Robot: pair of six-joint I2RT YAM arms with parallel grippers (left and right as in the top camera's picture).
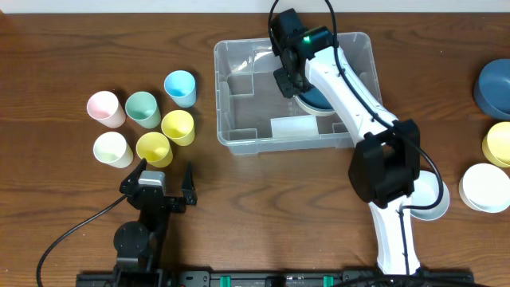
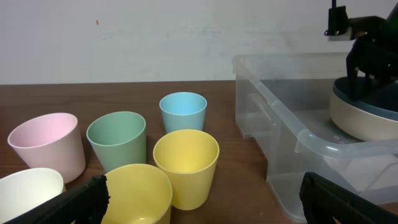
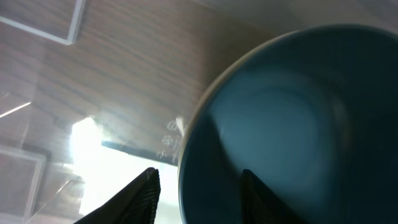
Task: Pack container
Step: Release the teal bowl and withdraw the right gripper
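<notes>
The clear container (image 1: pixel 239 147) stands at the back centre of the table, and its rim (image 2: pixel 311 140) also shows in the left wrist view. A dark blue bowl (image 1: pixel 317 102) stacked in a white one (image 2: pixel 354 115) rests inside it on the right. My right gripper (image 1: pixel 288 80) reaches down into the container. Its jaws (image 3: pixel 199 177) straddle the rim of that bowl (image 3: pixel 298 124), one finger outside and one inside, open with a gap to the rim. My left gripper (image 1: pixel 163 171) stands wide open and empty just in front of the cups (image 2: pixel 202 199).
Several cups stand left of the container: pink (image 1: pixel 106 108), green (image 1: pixel 143 109), blue (image 1: pixel 180 88), two yellow (image 1: pixel 178 127) and white (image 1: pixel 112 149). At the right edge are a dark blue bowl (image 1: pixel 494 86), a yellow bowl (image 1: pixel 500 143) and a white bowl (image 1: pixel 484 187).
</notes>
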